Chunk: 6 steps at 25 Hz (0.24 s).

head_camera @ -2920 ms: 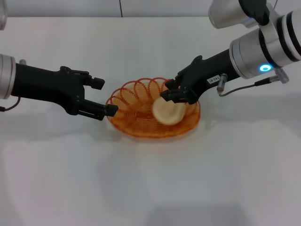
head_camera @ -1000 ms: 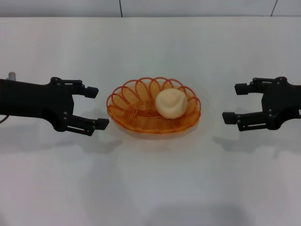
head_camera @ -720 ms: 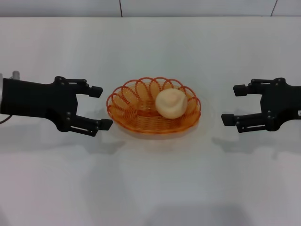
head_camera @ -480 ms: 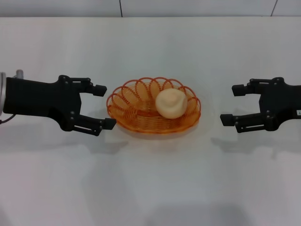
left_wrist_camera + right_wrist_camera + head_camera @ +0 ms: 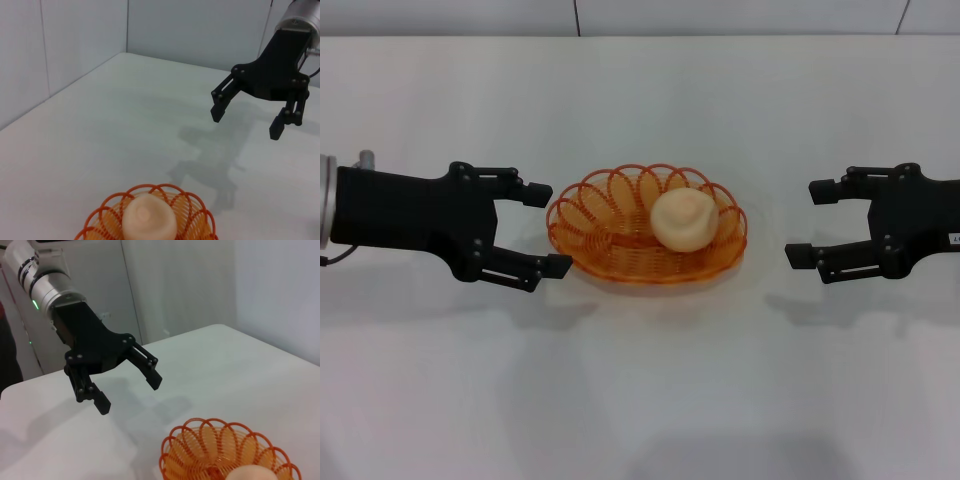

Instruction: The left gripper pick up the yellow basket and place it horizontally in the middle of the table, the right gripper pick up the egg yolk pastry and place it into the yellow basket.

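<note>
The yellow basket (image 5: 610, 235) lies flat in the middle of the white table (image 5: 640, 390). The egg yolk pastry (image 5: 682, 220) rests inside it, toward its right side. My left gripper (image 5: 548, 228) is open and empty just left of the basket's rim, not touching it. My right gripper (image 5: 808, 222) is open and empty a short way right of the basket. The left wrist view shows the basket (image 5: 197, 215), the pastry (image 5: 147, 216) and the right gripper (image 5: 247, 118). The right wrist view shows the basket (image 5: 210, 445), a sliver of pastry (image 5: 252, 473) and the left gripper (image 5: 129, 391).
Grey wall panels (image 5: 640, 15) run along the table's far edge. Nothing else stands on the table.
The right gripper let go of the pastry in the basket and drew back to the right. The left gripper first drew back left, then crept rightward to the basket's rim. Basket and pastry stay put.
</note>
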Available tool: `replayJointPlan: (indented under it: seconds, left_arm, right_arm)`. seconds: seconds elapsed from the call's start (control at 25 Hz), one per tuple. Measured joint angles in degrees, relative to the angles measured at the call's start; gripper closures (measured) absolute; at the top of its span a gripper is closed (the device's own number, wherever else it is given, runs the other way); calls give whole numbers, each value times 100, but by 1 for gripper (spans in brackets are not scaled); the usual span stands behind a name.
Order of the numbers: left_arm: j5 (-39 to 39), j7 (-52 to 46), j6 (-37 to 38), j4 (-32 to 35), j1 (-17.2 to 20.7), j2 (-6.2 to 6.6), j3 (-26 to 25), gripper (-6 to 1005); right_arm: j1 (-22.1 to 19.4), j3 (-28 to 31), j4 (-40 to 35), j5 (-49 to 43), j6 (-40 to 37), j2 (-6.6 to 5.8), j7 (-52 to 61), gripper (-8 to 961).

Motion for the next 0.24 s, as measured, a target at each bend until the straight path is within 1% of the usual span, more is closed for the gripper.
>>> replayJointPlan:
  seconds: [0.24]
  left_arm:
    - [-12,0,6,3,0,-1,-15,112]
  right_arm:
    - [6,13,-7,0,-60,0,29,96]
